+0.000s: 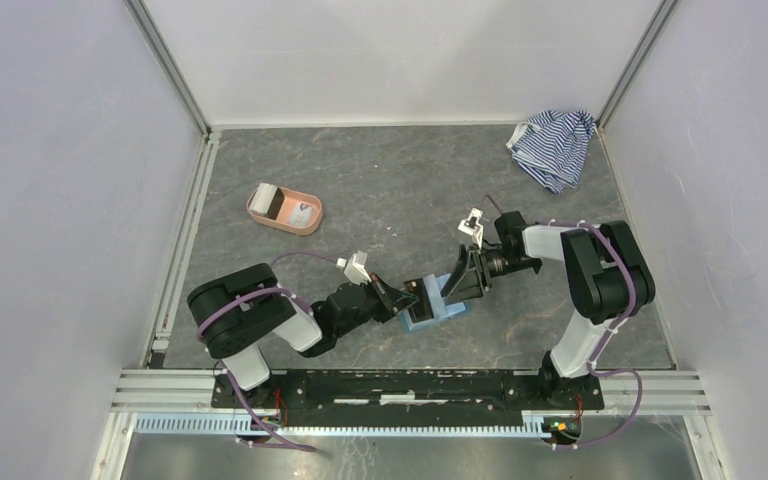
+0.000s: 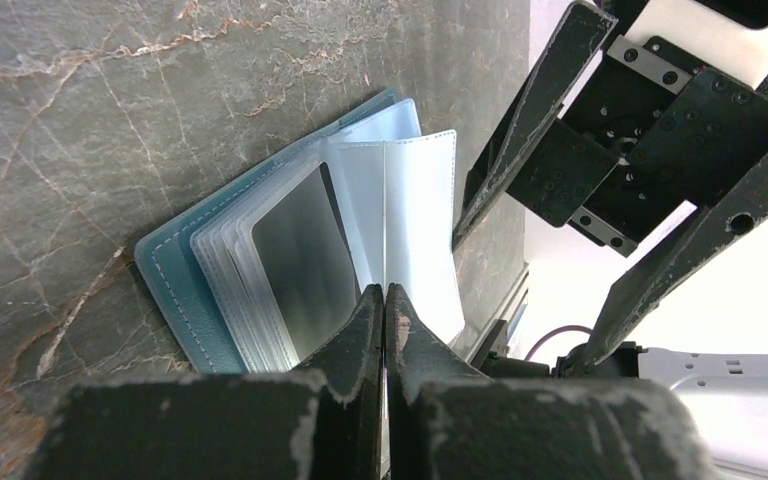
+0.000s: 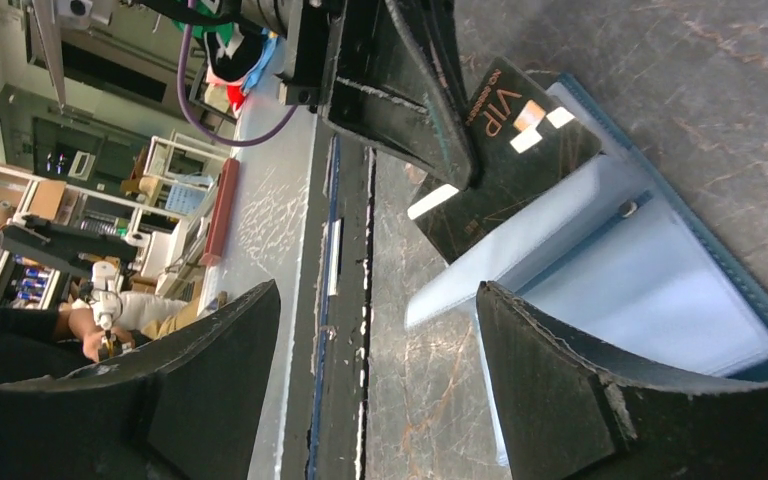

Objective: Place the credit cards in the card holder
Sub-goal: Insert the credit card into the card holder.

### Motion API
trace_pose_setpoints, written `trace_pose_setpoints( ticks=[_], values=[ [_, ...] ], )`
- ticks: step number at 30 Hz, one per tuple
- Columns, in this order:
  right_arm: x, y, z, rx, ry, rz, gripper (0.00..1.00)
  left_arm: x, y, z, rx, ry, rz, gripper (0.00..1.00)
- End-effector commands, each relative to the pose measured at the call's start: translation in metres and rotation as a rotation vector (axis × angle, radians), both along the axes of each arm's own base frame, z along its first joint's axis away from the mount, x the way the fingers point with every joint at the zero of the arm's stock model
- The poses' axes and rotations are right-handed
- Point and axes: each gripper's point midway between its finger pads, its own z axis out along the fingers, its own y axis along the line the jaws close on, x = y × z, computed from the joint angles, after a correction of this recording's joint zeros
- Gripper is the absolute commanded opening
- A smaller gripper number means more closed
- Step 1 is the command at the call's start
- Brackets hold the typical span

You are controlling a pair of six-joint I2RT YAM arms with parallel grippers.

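L hand (image 2: 385, 296) tight on card holder (image 2: 174, 276)

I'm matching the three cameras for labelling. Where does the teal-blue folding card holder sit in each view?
Top external: the teal-blue folding card holder is at lower centre.
Left wrist: the card holder is left of centre, open, its clear sleeves fanned.
Right wrist: the card holder is on the right side, its pale blue inside showing.
Shared landmark: the left gripper, shut on one of its sleeves, shows in all three.
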Motion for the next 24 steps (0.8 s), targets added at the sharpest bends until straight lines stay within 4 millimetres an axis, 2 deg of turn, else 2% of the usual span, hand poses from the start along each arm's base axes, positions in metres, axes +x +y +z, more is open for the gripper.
trace_pose_setpoints(
  ticks=[1, 5, 8, 12, 17, 20, 24],
  values=[
    [-0.011, 0.004, 0.009, 0.048, -0.014, 0.036, 0.79, 0.004, -0.008, 0.019, -0.077, -0.02, 0.009, 0.02],
    [-0.01, 0.005, 0.0, -0.001, -0.035, 0.053, 0.75, 0.004, -0.005, 0.019, -0.067, -0.02, 0.014, 0.02],
    [-0.007, 0.005, -0.012, -0.054, -0.015, 0.036, 0.66, 0.005, -0.005, 0.018, -0.065, -0.02, 0.016, 0.02],
    [0.009, 0.001, -0.032, -0.195, -0.047, -0.062, 0.59, 0.005, -0.006, 0.019, -0.065, -0.022, 0.016, 0.02],
    [0.021, -0.003, -0.034, -0.259, -0.116, -0.135, 0.56, 0.006, 0.0, 0.02, -0.048, -0.028, 0.028, 0.02],
    [0.023, -0.005, -0.043, -0.294, -0.103, -0.145, 0.41, 0.009, 0.007, 0.019, -0.035, -0.031, 0.05, 0.02],
    [0.022, -0.007, -0.053, -0.314, -0.069, -0.14, 0.33, 0.013, 0.01, 0.022, -0.036, -0.036, 0.064, 0.02]
  ],
)
